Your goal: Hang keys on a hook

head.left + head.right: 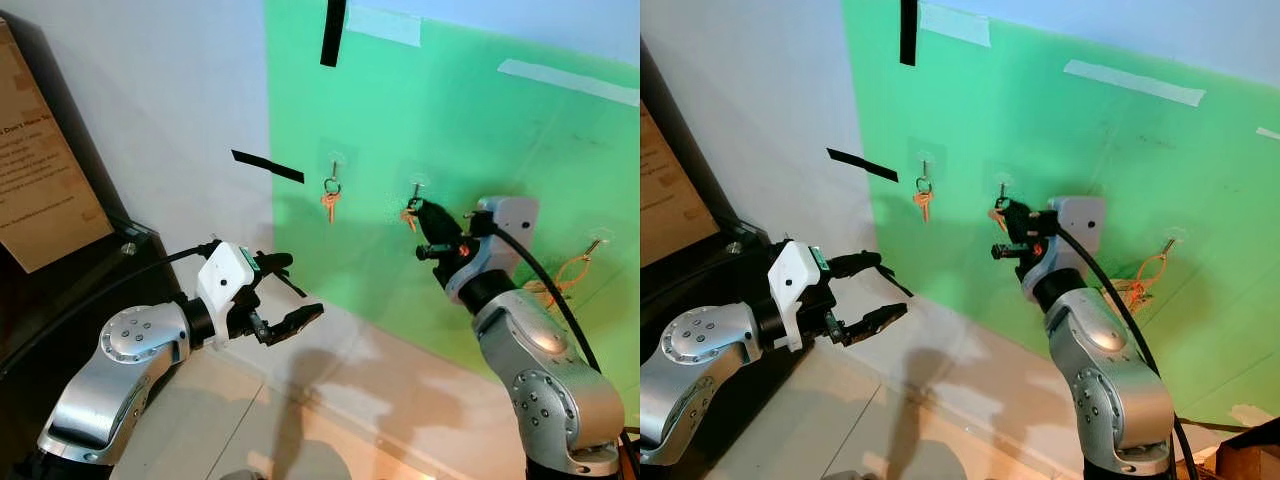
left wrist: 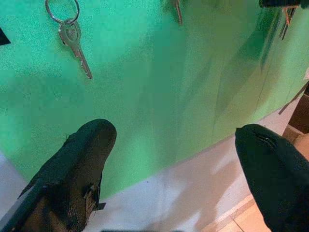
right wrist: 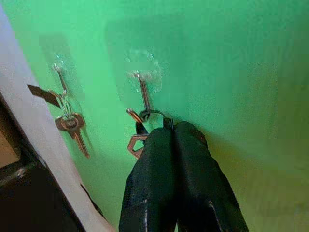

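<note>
Keys (image 3: pixel 136 143) pinched by their ring, right at the middle hook's (image 3: pixel 143 96) upturned tip on the green wall (image 1: pixel 480 130). Held by right gripper (image 3: pixel 169 126), fingers pressed together on the ring. To finish well: lift ring clear over the tip, ease down until seated, then release slowly. Left gripper (image 1: pixel 290 290) spread wide, holding nothing, hovering, well apart. Another key (image 1: pixel 330 203) already on left hook (image 1: pixel 334 165).

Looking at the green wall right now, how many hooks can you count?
3: the left hook with a key hanging; the middle hook, where the right gripper holds a key ring; the right hook with an orange loop. More may lie outside the frame.
</note>
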Robot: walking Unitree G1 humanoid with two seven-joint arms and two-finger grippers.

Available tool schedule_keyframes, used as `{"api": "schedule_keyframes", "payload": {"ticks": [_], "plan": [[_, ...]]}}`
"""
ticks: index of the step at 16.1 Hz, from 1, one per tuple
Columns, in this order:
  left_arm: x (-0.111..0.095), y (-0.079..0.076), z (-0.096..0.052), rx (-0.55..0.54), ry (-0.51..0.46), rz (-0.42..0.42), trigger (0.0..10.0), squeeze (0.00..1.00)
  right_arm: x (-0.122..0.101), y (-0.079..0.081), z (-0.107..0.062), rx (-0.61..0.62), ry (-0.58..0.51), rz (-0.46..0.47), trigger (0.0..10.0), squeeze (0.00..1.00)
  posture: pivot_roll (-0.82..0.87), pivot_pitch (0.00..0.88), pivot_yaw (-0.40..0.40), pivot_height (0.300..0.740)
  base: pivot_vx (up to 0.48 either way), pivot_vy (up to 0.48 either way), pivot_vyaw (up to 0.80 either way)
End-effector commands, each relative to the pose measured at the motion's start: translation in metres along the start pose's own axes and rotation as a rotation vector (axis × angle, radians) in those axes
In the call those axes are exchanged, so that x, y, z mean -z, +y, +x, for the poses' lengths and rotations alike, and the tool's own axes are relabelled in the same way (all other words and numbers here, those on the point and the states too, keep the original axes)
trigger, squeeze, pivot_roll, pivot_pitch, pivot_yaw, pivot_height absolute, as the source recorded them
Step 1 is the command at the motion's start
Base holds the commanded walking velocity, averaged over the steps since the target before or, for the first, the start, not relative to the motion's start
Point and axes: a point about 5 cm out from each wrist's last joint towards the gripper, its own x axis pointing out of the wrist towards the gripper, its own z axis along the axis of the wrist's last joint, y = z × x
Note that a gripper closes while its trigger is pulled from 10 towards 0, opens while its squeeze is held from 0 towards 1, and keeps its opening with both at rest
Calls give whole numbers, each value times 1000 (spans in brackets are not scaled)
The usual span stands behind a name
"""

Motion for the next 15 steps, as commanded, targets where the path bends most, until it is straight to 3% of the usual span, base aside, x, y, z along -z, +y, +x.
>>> {"api": "schedule_keyframes", "payload": {"ticks": [1, 8, 9, 15], "plan": [[-2, -2, 0, 18, 4, 10, 10000, 0, 6, -5, -1, 29, 41, -7, 10000, 0, -53, 0, -30, 740, 0, 0, 0], [-3, -2, 1, 17, -8, 5, 10000, 0, 15, -6, -1, 25, 85, -24, 10000, 0, -51, 0, -31, 740, 0, 0, 0], [-4, -2, 1, 16, -18, 0, 10000, 0, 15, -6, -1, 27, 84, -24, 10000, 1000, -51, 0, -32, 740, 0, 0, 0], [-14, 0, 3, 0, -105, -39, 10000, 0, 18, -12, -6, 30, 68, -49, 10000, 1000, -54, 0, -33, 740, 0, 0, 0]]}}
